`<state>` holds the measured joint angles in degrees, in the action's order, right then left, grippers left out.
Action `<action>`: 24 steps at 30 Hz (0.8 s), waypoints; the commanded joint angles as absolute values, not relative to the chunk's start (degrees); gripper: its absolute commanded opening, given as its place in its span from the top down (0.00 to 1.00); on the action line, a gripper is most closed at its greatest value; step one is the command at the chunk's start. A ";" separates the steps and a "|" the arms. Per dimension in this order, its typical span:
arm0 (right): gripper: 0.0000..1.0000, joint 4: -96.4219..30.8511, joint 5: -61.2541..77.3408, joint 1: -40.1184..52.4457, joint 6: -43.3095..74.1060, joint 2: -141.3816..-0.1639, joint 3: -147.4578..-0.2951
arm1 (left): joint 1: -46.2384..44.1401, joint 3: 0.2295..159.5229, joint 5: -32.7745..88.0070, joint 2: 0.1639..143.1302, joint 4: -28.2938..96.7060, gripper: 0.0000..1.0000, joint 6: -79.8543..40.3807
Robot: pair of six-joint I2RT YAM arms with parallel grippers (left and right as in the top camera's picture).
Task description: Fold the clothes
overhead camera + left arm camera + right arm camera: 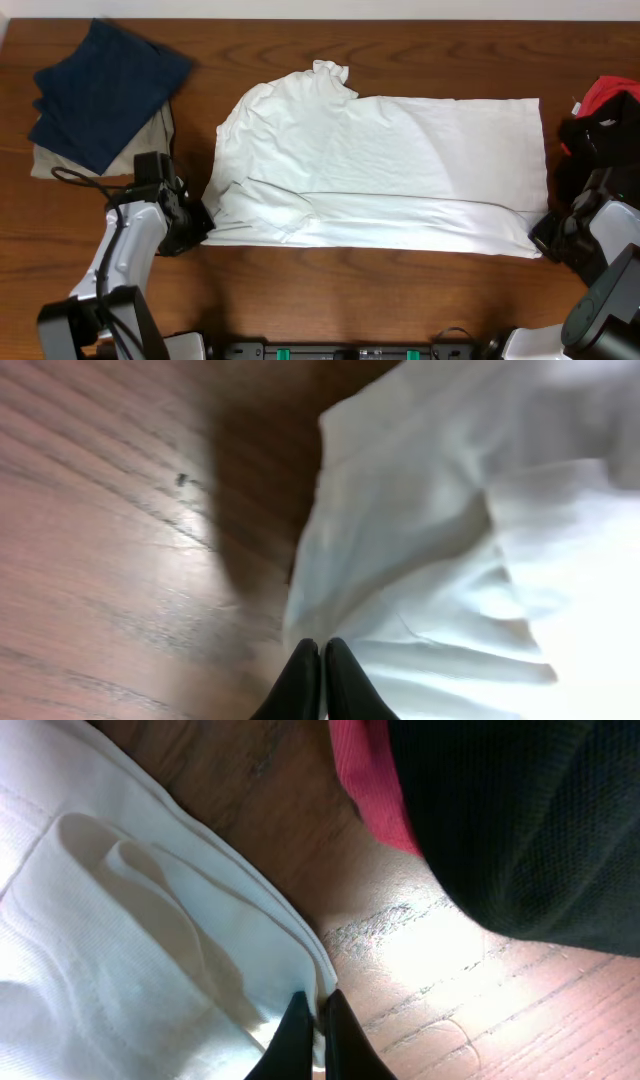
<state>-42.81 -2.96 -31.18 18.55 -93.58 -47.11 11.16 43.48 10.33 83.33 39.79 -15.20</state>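
The clothes, a white T-shirt (400, 160), lie plain side up across the middle of the table, the near long edge folded over into a band. At the shirt's near left corner my left gripper (203, 228) is shut on the cloth; in the left wrist view its fingertips (321, 650) meet on the white edge (450, 560). My right gripper (540, 235) is at the near right corner. In the right wrist view its gripper (315, 1005) is shut, with the hemmed edge of the shirt (120, 920) pinched between the fingers.
A navy folded garment (105, 90) lies on a beige one (155, 135) at the back left. At the far right sit a red cloth (612, 92) and a black cloth (600, 135), close to my right gripper, red (365, 780) and black (520, 820).
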 commanded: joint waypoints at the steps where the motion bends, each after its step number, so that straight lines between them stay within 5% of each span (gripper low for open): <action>1: 0.95 -44.07 -3.57 -32.71 19.66 -94.87 -45.65 | 11.29 43.00 11.79 82.81 40.12 0.94 -15.29; 9: 0.63 -50.83 -2.55 -32.73 19.66 -93.19 -50.65 | 11.29 43.33 13.06 80.97 41.82 0.84 -14.66; 12: 0.62 -55.44 -2.48 -32.73 19.68 -92.95 -55.09 | 11.29 44.14 13.08 78.00 42.39 0.83 -14.66; 19: 0.66 -60.51 4.43 -32.56 16.49 -92.90 -60.18 | 11.16 44.95 19.38 69.19 41.80 0.62 -14.68; 24: 0.58 -60.88 9.50 -31.27 13.87 -92.90 -57.60 | 9.43 44.86 20.08 67.83 41.74 0.55 -14.68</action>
